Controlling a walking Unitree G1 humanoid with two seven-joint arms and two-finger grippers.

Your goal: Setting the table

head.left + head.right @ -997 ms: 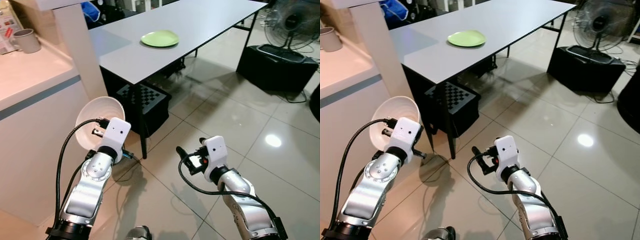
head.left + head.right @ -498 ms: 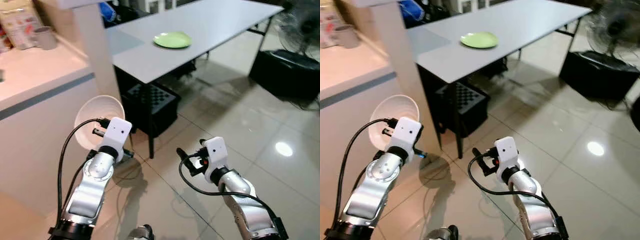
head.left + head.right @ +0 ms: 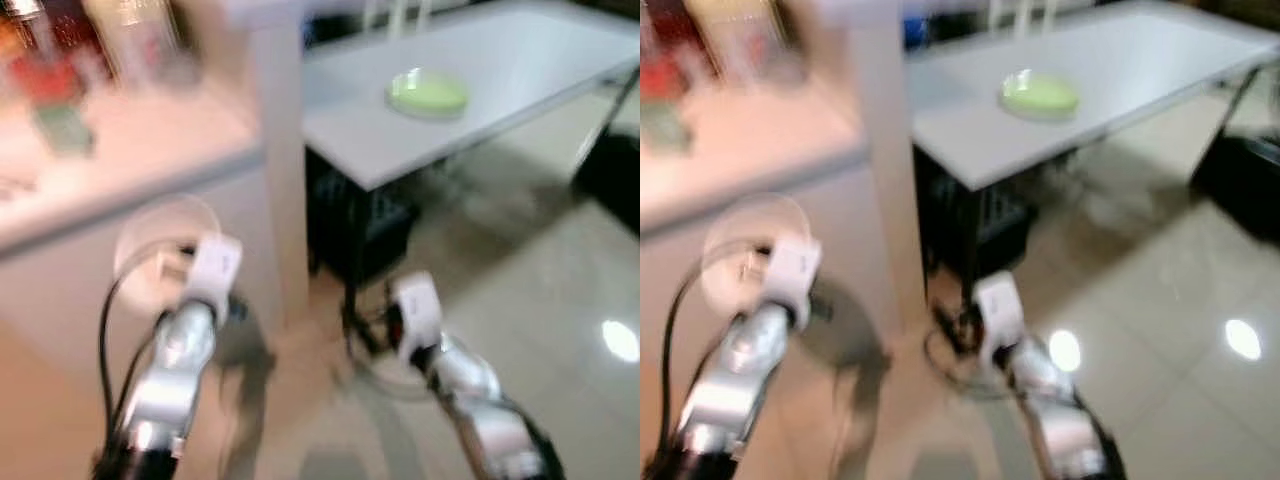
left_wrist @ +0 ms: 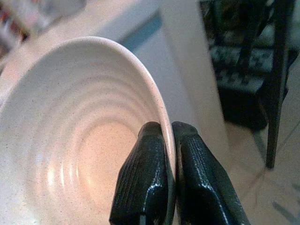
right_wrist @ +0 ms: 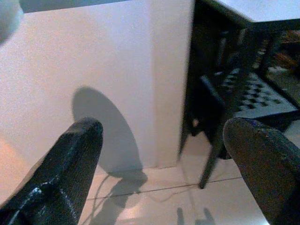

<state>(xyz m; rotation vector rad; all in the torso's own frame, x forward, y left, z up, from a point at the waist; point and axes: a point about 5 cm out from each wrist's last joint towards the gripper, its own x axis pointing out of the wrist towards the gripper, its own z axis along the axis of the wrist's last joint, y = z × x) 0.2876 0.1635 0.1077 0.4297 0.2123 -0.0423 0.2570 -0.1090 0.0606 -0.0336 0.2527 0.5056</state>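
The eye views are blurred by motion. A white ribbed bowl [image 4: 70,126] is held up at the left, in front of the counter, seen as a pale disc [image 3: 165,245] in the left eye view. My left gripper [image 4: 168,129] is shut on its rim, one finger inside and one outside. My right gripper [image 5: 161,140] is open and holds nothing; it hovers high over the floor [image 3: 365,325] near the table leg. A green plate [image 3: 428,93] lies on the grey table [image 3: 520,60] ahead to the right.
A white counter [image 3: 100,140] with blurred items on top runs along the left, ending at a white pillar [image 3: 280,150]. A black crate [image 3: 365,225] with a checkered board sits under the table. Glossy tiled floor [image 3: 560,300] opens to the right.
The whole picture has slid right and blurred, so the camera has swung left toward the counter. Both arms keep their pose; the bowl stays in the left gripper.
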